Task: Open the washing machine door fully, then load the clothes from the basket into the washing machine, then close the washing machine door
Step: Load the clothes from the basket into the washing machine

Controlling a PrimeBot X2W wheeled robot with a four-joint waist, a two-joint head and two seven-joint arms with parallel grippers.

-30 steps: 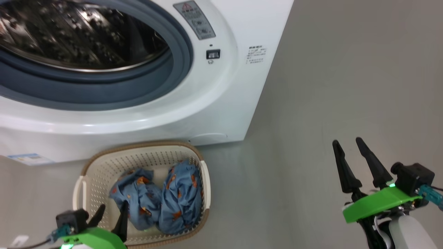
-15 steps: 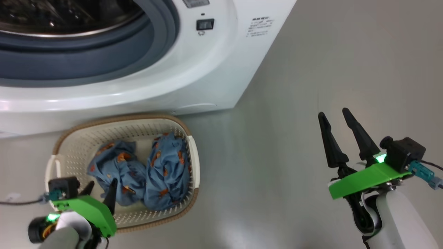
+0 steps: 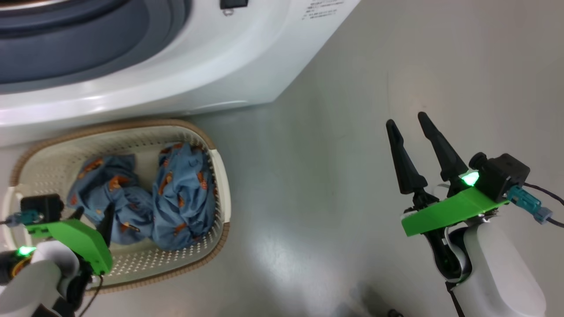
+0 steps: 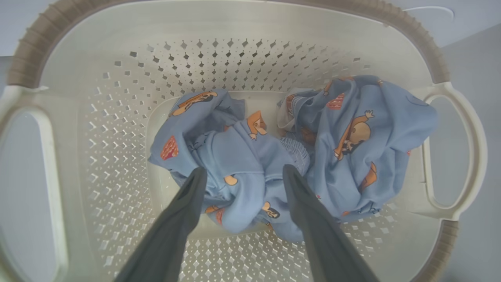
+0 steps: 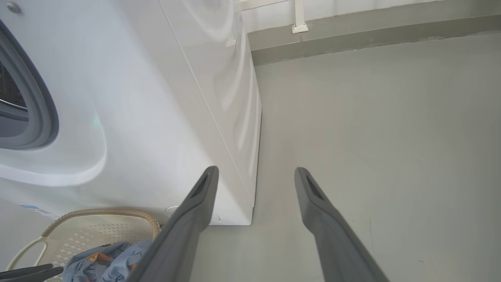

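Observation:
The cream basket (image 3: 219, 176) stands on the floor against the front of the white washing machine (image 3: 198, 66). Inside lie the clothes, two blue printed bundles (image 3: 114, 198) (image 3: 183, 198). My left gripper (image 3: 93, 212) hangs open over the near left bundle. In the left wrist view its fingers (image 4: 244, 169) straddle that bundle (image 4: 235, 149), with the other bundle (image 4: 352, 137) to the right. My right gripper (image 3: 406, 119) is open and empty above bare floor, well right of the basket. The grey-blue gasket (image 3: 88, 53) is uncovered. The washing machine door is out of view.
Grey floor (image 3: 352, 88) spreads to the right of the machine. In the right wrist view, my right gripper (image 5: 256, 170) points past the machine's side (image 5: 235, 98) toward a wall base (image 5: 352, 35); the basket's rim (image 5: 98, 213) and a left finger (image 5: 31, 272) show at bottom left.
The whole head view has slid as the camera tilted down, so the drum has almost left the picture. My left gripper stays over the left bundle. Both grippers remain open.

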